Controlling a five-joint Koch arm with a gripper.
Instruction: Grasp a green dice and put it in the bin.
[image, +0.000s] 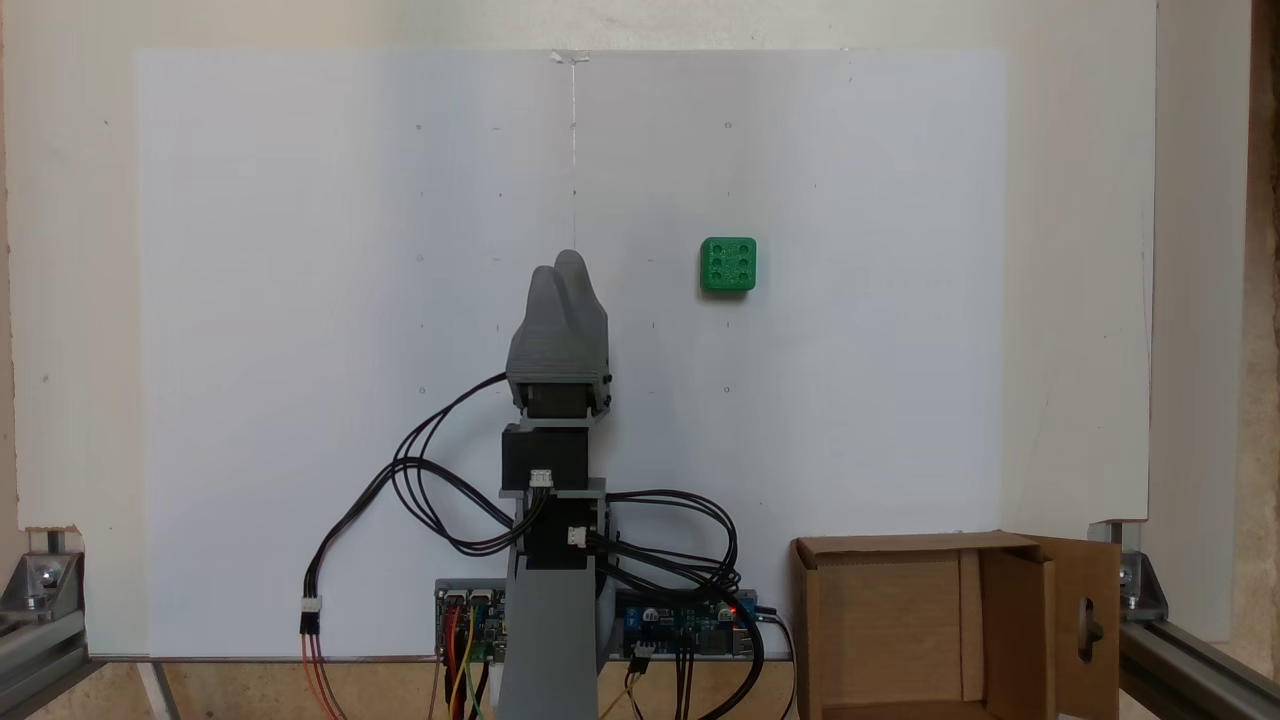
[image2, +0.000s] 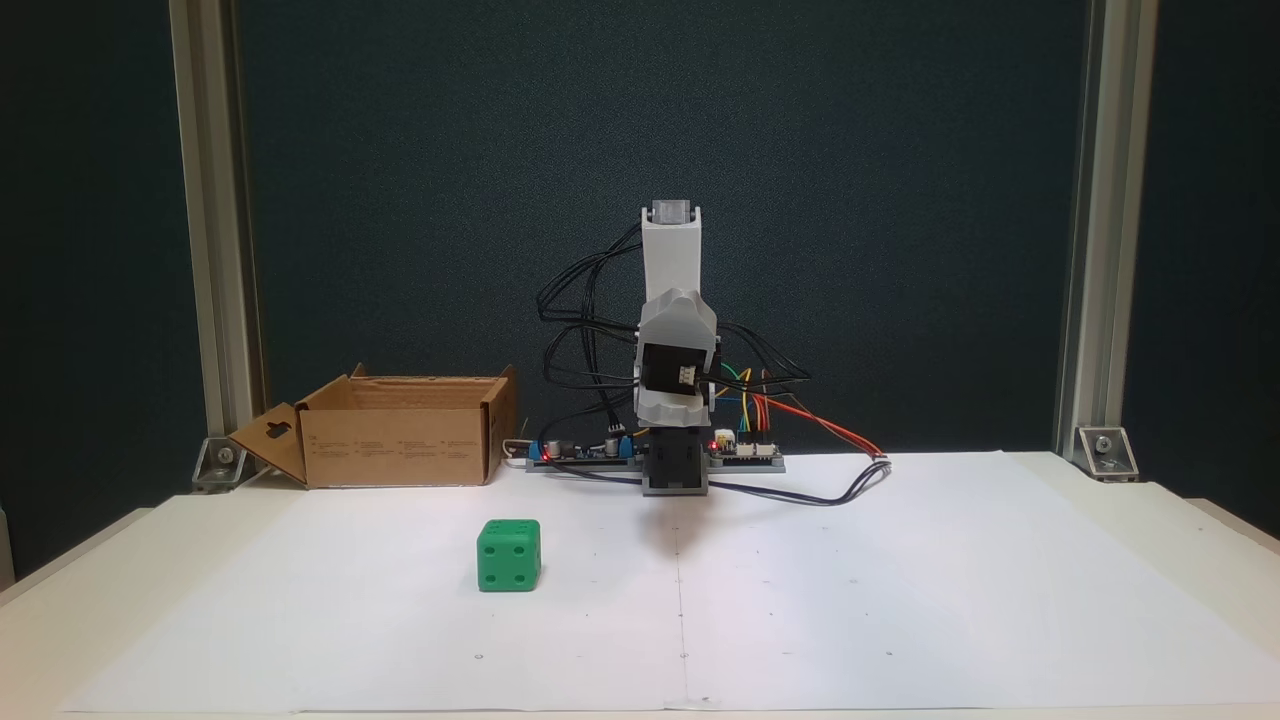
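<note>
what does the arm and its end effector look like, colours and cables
The arm is built from grey printed shells around black servo blocks with small white connectors. The end effector is grey with two rounded, tapering fingers. Black cables loop off both sides, and red, yellow and green wires run down to circuit boards at the base.

Lab-style test bench, aluminium frame posts (image2: 215, 230), white paper sheet (image: 300, 300), exposed circuit boards (image2: 745, 452), dark backdrop (image2: 900, 200)
</note>
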